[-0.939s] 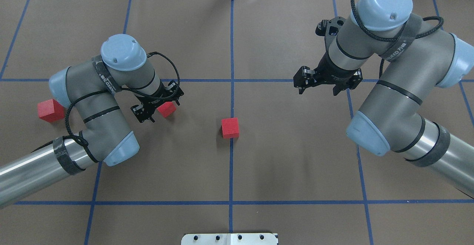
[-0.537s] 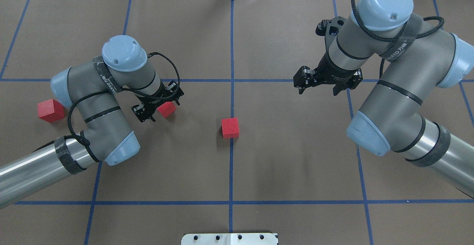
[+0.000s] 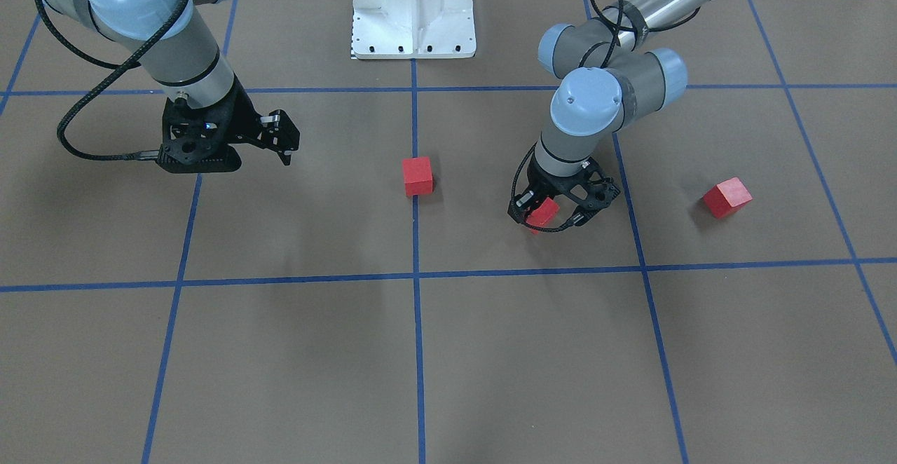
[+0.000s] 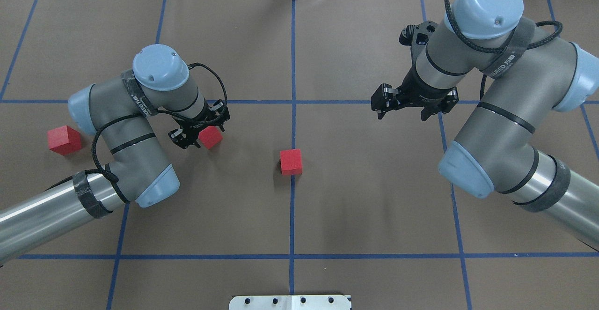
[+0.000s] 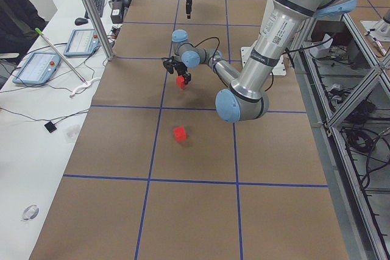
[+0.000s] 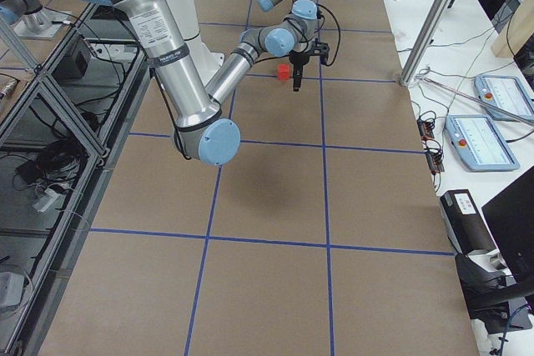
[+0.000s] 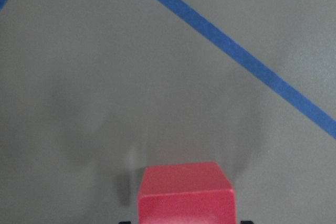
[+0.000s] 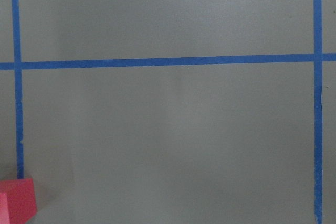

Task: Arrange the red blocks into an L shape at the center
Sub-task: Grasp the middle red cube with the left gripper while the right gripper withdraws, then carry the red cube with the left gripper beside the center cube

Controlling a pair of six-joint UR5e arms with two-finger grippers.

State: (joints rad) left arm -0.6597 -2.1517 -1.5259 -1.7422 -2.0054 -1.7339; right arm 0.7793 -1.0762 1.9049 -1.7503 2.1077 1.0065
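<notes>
Where blue tape point(image 4: 293, 122) splits the center point(image 4: 311, 134), brown paper point(image 4: 374, 207) (matte) lies on both sides

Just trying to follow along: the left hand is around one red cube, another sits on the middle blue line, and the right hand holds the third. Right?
Not quite: the right hand is open and empty. The third red cube lies on the table beyond the left arm, as the overhead view shows. The rest is right.
</notes>
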